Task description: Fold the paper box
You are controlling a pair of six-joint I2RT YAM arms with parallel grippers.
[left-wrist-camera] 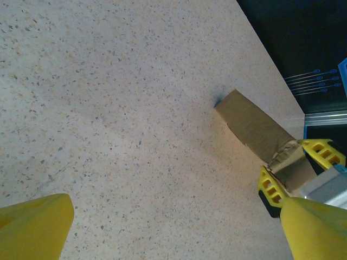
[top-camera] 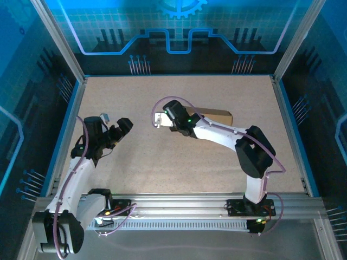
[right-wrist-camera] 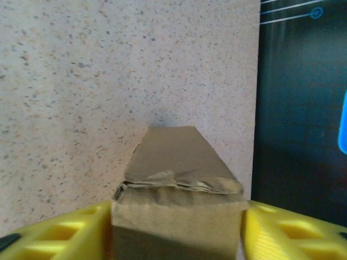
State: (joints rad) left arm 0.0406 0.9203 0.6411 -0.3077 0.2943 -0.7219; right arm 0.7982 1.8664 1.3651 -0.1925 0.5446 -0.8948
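Note:
The paper box (top-camera: 218,115) is plain brown cardboard, standing up with some depth and lying on the table right of centre. My right gripper (top-camera: 188,121) is around its left end. In the right wrist view the paper box (right-wrist-camera: 176,162) fills the gap between the yellow fingers (right-wrist-camera: 65,233), and my right gripper (right-wrist-camera: 176,230) is opening around it; the near end looks crumpled. The left wrist view has the paper box (left-wrist-camera: 249,122) at the right, with the right arm's fingers (left-wrist-camera: 271,189) around its near end. My left gripper (top-camera: 120,129) hovers over bare table to the left, open (left-wrist-camera: 179,238) and holding nothing.
The speckled tabletop (top-camera: 162,162) is framed by aluminium rails and blue-lit walls. Its right edge (right-wrist-camera: 255,108) runs close behind the box in the right wrist view. The right arm's forearm (top-camera: 222,132) lies across the box's front side.

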